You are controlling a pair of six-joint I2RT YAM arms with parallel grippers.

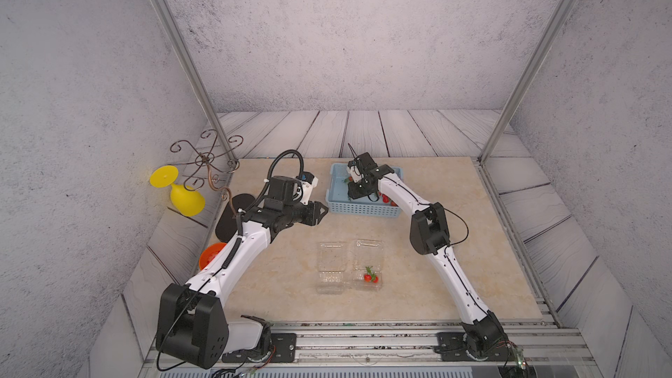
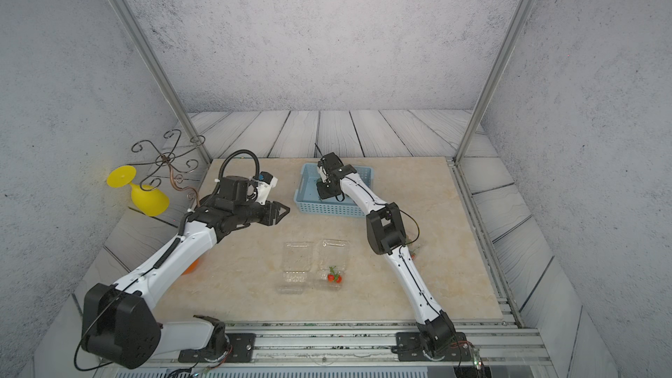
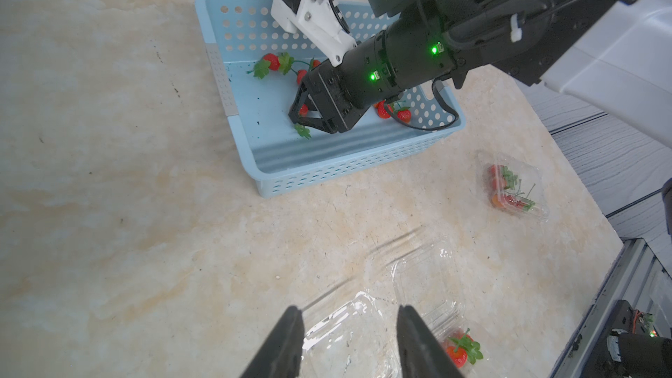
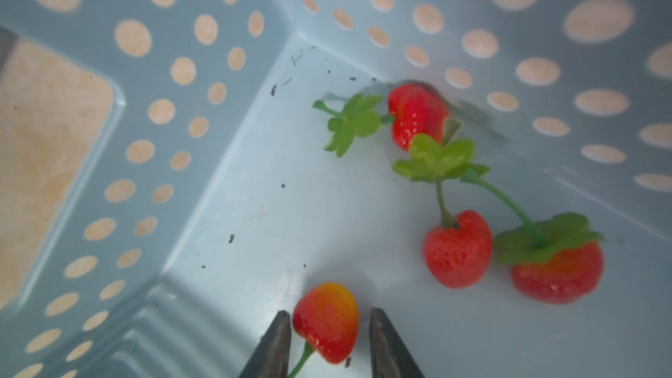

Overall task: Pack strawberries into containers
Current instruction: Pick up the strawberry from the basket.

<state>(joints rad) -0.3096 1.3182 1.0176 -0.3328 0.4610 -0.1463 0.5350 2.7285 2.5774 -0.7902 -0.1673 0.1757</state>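
Note:
My right gripper point(image 4: 329, 312) is down inside the light blue basket point(image 1: 363, 209). It is open, with a red-orange strawberry point(image 4: 325, 321) between its fingers; one finger touches the berry and a small gap shows at the other. Several more strawberries point(image 4: 456, 249) lie loose on the basket floor. My left gripper point(image 3: 349, 309) hovers open and empty above an open empty container point(image 1: 331, 267). Beside that, a second open container point(image 1: 369, 263) holds two strawberries point(image 1: 371, 278). A closed container point(image 3: 514, 187) with several berries lies beyond the right arm.
A yellow goblet point(image 1: 185, 198) and a wire stand point(image 1: 205, 158) sit at the far left. An orange bowl point(image 1: 212, 252) and a black oval pad point(image 1: 232, 218) are partly hidden under my left arm. Aluminium rails point(image 1: 363, 336) run along the front edge.

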